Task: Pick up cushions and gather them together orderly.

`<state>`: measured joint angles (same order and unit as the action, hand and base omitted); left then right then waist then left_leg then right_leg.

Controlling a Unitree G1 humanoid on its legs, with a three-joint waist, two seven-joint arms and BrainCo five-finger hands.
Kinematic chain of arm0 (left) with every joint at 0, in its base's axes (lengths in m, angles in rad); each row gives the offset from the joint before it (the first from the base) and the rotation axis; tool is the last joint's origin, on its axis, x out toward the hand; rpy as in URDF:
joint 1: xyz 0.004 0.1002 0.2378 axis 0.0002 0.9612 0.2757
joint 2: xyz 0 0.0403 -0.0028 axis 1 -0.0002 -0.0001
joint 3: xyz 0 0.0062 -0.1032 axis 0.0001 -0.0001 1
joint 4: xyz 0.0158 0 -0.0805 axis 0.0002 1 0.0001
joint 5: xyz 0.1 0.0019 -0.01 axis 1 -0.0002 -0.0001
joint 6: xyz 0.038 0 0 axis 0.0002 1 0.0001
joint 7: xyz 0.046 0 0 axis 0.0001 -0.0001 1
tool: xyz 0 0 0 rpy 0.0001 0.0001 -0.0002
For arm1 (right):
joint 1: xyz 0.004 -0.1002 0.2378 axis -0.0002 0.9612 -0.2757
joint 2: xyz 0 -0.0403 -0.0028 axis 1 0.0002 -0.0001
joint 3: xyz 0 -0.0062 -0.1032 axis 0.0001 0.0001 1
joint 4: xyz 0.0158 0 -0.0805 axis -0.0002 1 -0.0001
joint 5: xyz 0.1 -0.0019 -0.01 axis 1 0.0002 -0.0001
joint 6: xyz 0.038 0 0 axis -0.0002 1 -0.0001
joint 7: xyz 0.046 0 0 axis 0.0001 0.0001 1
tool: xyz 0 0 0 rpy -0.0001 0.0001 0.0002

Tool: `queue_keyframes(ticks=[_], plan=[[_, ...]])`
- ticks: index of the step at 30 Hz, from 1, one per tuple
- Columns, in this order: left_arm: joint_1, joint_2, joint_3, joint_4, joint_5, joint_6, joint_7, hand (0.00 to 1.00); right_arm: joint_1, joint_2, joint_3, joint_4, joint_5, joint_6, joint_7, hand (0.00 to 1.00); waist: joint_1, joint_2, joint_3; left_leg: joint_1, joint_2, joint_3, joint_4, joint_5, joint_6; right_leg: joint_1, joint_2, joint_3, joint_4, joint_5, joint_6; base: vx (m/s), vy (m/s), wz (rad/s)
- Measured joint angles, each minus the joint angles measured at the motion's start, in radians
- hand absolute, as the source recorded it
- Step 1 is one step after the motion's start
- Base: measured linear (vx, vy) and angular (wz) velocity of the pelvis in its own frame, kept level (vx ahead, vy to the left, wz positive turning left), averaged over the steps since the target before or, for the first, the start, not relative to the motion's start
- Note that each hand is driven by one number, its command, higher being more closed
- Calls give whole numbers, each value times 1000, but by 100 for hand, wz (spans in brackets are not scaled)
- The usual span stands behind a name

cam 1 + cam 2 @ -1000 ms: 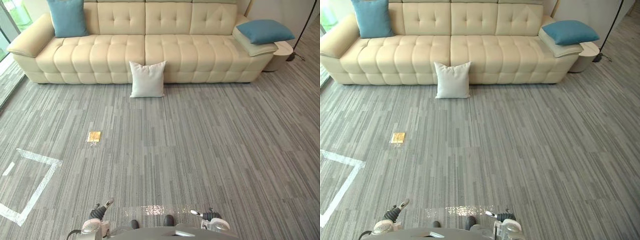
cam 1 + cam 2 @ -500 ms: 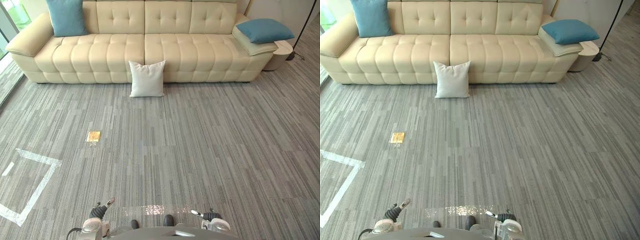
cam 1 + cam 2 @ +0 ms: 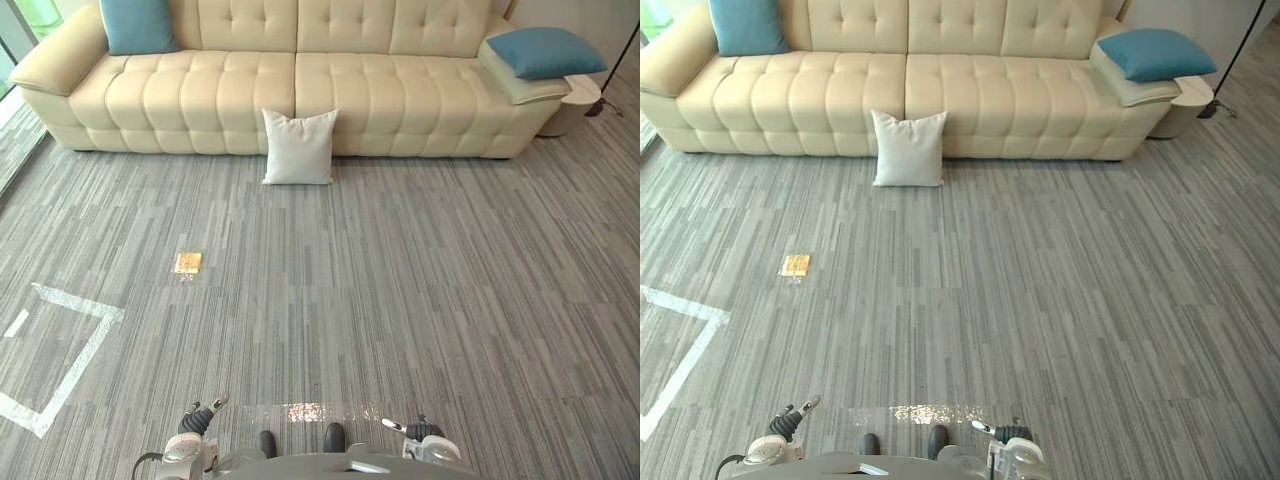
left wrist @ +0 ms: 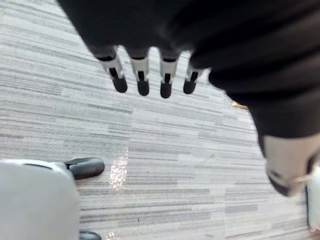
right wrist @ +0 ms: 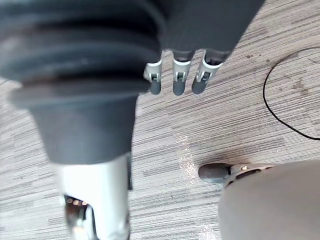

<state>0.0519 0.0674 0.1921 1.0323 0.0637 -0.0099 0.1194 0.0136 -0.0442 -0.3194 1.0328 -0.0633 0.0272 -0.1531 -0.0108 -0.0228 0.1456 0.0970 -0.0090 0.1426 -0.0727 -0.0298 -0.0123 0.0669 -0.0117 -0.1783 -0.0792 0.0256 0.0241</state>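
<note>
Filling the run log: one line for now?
white cushion: floor, leaning on sofa | left blue cushion: sofa seat | right blue cushion: sofa armrest | left hand: open, empty | right hand: open, empty

Sofa (image 3: 300, 90) smooth tufted leather-look; white cushion (image 3: 299, 147) matt cloth; floor (image 3: 420, 280) striped grey carpet.

Living rm / lounge setting: long cream tufted leather sofa (image 3: 300, 90) w/ blue square cushions (image 3: 138, 25) (image 3: 545, 52) at both ends, white square cushion (image 3: 299, 147) propped vs. its base, grey striped carpet-tile floor (image 3: 420, 290), white tape square (image 3: 80, 301) marked at left.
</note>
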Motion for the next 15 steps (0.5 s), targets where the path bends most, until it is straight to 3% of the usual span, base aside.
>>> queue_keyframes(ticks=[2, 4, 7, 8, 9, 11, 13, 15], plan=[[-2, -1, 1, 0, -1, 0, 0, 0, 0, 0, 0, -7, 4, -2, 0, 0, -1, 5, 4, -15, 6, 2, 26, -19, -8, -19, 1, -1, 35, -27, 0, 20, -27, 2], [-5, -2, 5, -6, -3, 0, 0, 0, 5, 1, -3, -36, 20, -2, 0, 0, 0, 12, 21, -33, 22, 6, 107, -74, -18, -42, 1, 0, 132, -91, -10, 90, -52, -2], [1, -11, 45, -40, -5, 2, 0, 0, 27, 24, -2, -83, 24, -4, 0, 0, 4, 5, 36, -94, 54, 40, 330, -168, -49, -74, -11, 4, 286, -206, -22, 114, -85, 5], [-1, -15, 64, -63, -16, 3, 0, 0, 39, 29, 2, -110, 30, -4, 0, 0, 5, -8, 43, -167, 73, 71, 512, -177, -54, -71, -23, 1, 324, -239, -28, 198, -133, 11], [-1, -36, 96, -87, -27, 3, 0, 0, 53, 34, 4, -128, 36, -3, -1, 0, 15, -2, 48, -253, 115, 99, 703, -192, -55, -52, -22, 0, 330, -258, -38, 175, -97, 4], [0, -51, 119, -105, -42, 3, 0, 0, 61, 32, 3, -154, 46, -2, -2, 0, 17, 6, 58, -315, 158, 118, 815, -242, -51, -19, -18, -5, 333, -287, -51, 247, -22, 4], [0, -53, 111, -113, -60, 3, -1, 0, 66, 30, 4, -153, 57, 0, -2, 0, 21, 10, 57, -357, 174, 129, 820, -271, -52, 21, -30, -3, 328, -306, -37, 293, 33, 2], [-5, -64, 109, -126, -62, -4, -1, 0, 62, 35, 3, -152, 57, 1, -2, 0, 37, 8, 57, -428, 156, 130, 715, -266, -50, 77, -65, 2, 293, -321, -28, 339, 107, -11]])
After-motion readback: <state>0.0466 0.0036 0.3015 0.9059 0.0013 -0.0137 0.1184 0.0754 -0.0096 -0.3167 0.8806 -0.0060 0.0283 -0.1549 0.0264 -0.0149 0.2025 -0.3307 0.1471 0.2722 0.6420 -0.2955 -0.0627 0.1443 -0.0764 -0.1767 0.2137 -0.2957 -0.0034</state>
